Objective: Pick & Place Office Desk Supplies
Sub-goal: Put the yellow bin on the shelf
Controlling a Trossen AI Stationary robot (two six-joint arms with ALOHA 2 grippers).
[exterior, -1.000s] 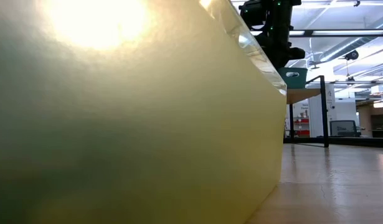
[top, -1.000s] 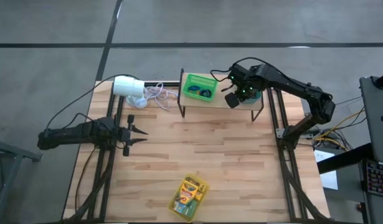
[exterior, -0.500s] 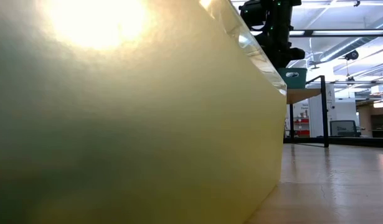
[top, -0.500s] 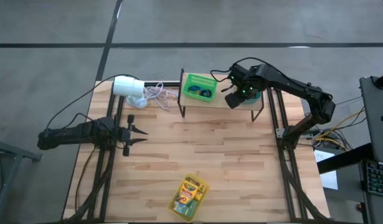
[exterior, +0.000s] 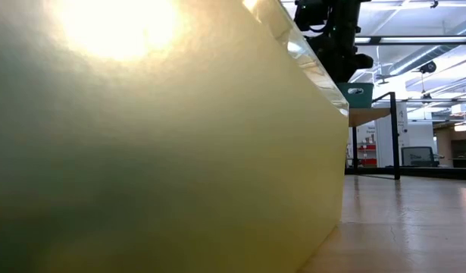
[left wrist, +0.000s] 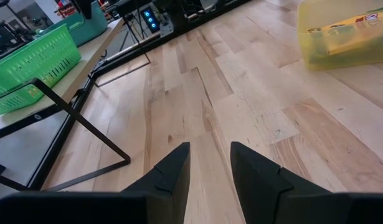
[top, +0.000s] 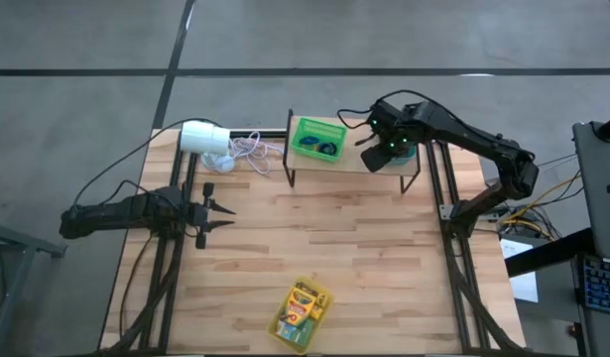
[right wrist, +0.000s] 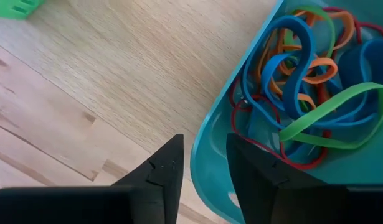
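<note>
Evidently the right pincer hung parted and empty at the teal tray's rim. Its rubber bands looked light, limp and tangled; one raised loop seemed the best hold.

Blue, orange, green and red rubber bands in a teal tray; green basket; pale wood table.

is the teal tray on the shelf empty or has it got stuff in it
Not empty. The teal tray holds a tangle of rubber bands in blue, orange, green and red, seen from the right gripper just above its rim.
</note>
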